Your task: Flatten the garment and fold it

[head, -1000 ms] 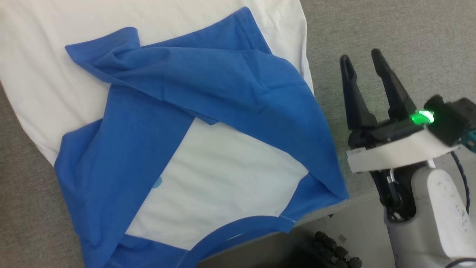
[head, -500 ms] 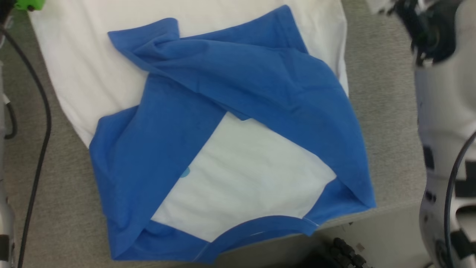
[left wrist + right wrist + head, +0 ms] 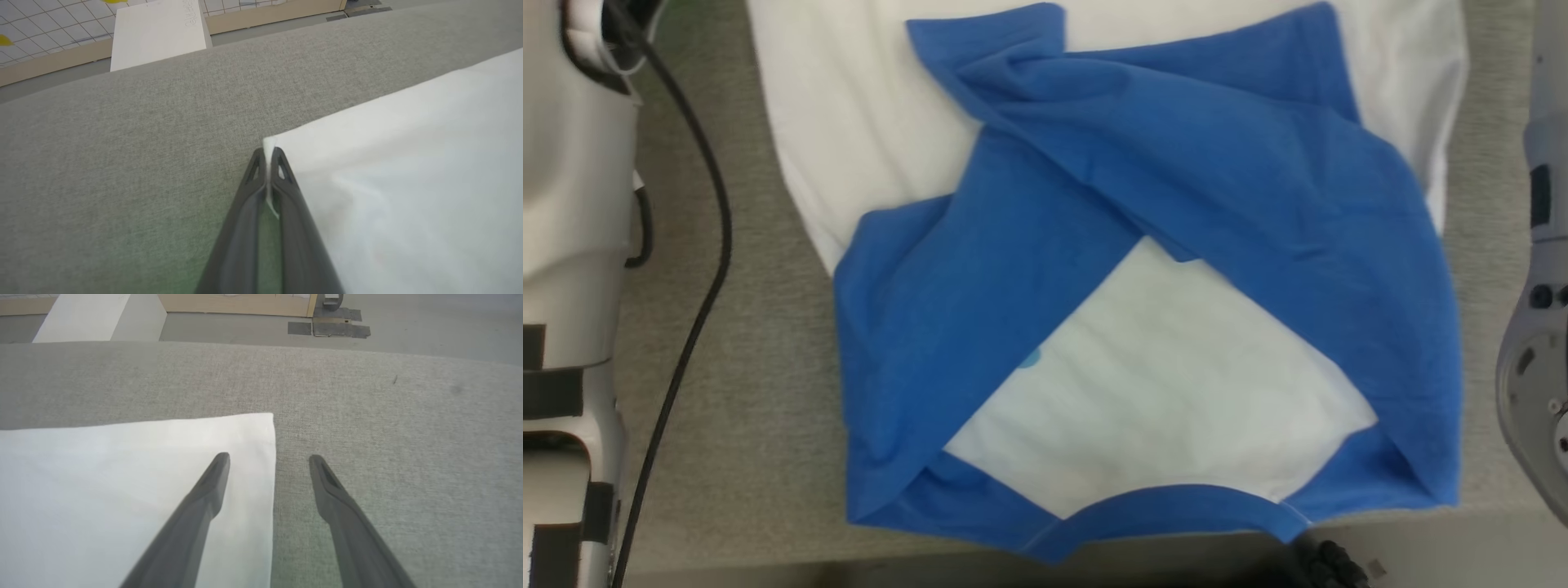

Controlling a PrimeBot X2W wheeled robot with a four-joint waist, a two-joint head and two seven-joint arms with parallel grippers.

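On the grey woven tabletop (image 3: 760,425), the garment (image 3: 1176,367) lies with its blue sleeves crossed over its white body.
Bare tabletop stretches beyond both far white corners. The left gripper (image 3: 267,153) pinches one corner; the right gripper (image 3: 268,458) is spread astride the other corner's side edge. The head view cuts off the far edge.

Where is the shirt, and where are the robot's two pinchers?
garment (image 3: 1176,384), head view, white body near the collar.
left gripper (image 3: 267,157), left wrist view, between fingertips pinching white cloth.
right gripper (image 3: 269,458), right wrist view, between its open fingertips.
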